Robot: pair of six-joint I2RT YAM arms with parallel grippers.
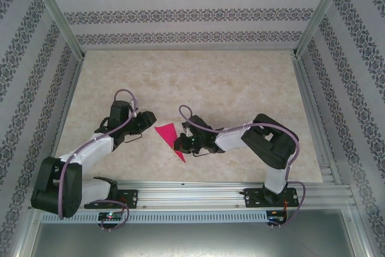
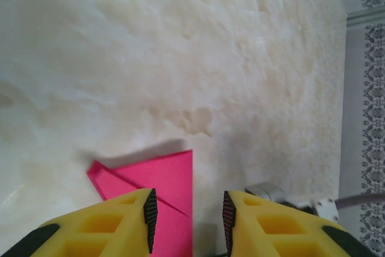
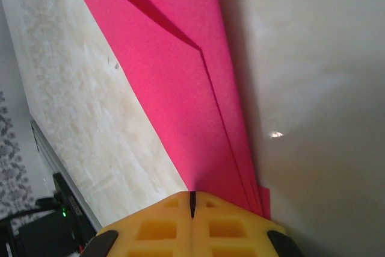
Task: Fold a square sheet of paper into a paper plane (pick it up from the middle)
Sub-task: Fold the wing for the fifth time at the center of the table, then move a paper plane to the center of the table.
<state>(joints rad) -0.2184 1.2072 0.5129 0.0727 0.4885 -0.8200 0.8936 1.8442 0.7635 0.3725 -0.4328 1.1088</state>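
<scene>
Centrally, paper plane [image 1: 169,135] on table [image 1: 240,82], left end effector [image 2: 189,210] released, right end effector [image 3: 192,198] clenched

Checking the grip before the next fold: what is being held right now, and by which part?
The right gripper looks shut on the folded pink paper, at its long edge; the left gripper is open.

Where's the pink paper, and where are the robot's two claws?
pink paper [image 3: 174,88], right wrist view, its flat middle.
left gripper [image 2: 187,209], left wrist view, gap between yellow fingertips.
right gripper [image 3: 192,197], right wrist view, seam of closed fingertips.
</scene>
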